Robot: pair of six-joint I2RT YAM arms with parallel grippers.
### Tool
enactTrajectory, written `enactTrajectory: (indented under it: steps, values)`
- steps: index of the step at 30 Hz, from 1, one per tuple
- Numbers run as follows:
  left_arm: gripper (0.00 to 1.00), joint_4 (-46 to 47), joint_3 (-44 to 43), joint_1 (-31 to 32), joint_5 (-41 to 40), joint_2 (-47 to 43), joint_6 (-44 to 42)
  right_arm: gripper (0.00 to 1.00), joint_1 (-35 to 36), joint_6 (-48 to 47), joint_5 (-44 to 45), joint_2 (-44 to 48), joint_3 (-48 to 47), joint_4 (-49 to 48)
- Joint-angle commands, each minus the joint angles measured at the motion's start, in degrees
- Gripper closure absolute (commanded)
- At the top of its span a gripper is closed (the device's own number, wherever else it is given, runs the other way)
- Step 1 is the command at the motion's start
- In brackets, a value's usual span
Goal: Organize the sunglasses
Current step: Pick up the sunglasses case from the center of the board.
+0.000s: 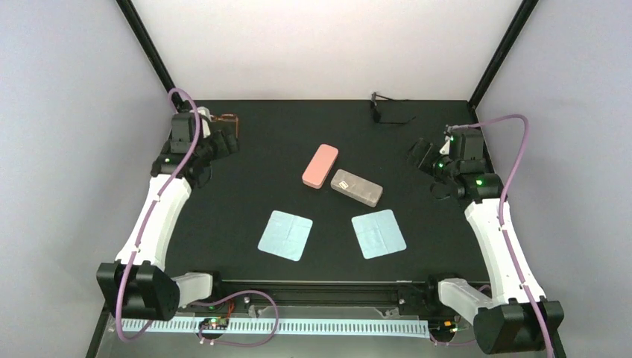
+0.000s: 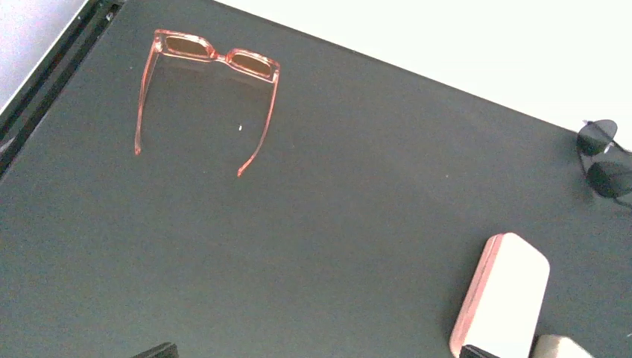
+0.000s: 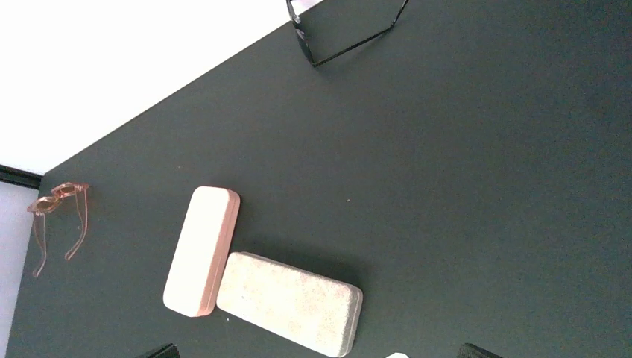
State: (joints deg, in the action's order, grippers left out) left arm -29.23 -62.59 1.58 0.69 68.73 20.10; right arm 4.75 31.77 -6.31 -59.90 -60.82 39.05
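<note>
White arm links [image 1: 160,212], black joints [image 1: 141,291], purple cables [image 1: 181,92], green LEDs [image 1: 478,179].

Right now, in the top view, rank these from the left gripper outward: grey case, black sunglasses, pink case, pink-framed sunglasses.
From the left gripper:
1. pink-framed sunglasses, right beside it, far-left corner.
2. pink case, centre of the table.
3. grey case, just right of the pink case.
4. black sunglasses, far edge, right of centre.

The thin black dark-lensed sunglasses [image 2: 610,179] lie unfolded near the table's [image 1: 253,186] far edge.
</note>
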Motion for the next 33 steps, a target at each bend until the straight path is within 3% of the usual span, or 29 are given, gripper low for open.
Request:
enactTrajectory:
  steps: [1, 14, 23, 28, 33]
  values:
    - [0.01, -16.8, -10.5, 0.2, 0.6, 5.2, 6.4, 0.00, -1.2, 2.5, -2.6, -1.4, -1.2, -2.1]
    - [0.01, -33.5, -38.8, -1.8, -5.1, 26.7, 13.6, 0.00, 0.4, -1.5, 1.7, -4.0, -5.7, -2.6]
    - [0.05, -33.7, -50.7, -9.5, -1.8, 40.5, 22.3, 0.00, 2.4, -4.2, 6.8, -7.5, -7.2, -0.7]
    - [0.15, -32.3, -61.9, -12.1, 5.4, 52.7, 22.2, 0.00, 2.4, -5.7, 5.3, -16.8, -15.0, 7.7]
    - [0.24, -28.3, -66.2, -11.8, 10.1, 61.4, 18.9, 0.00, 2.4, -3.7, 2.0, -18.9, -17.2, 7.2]
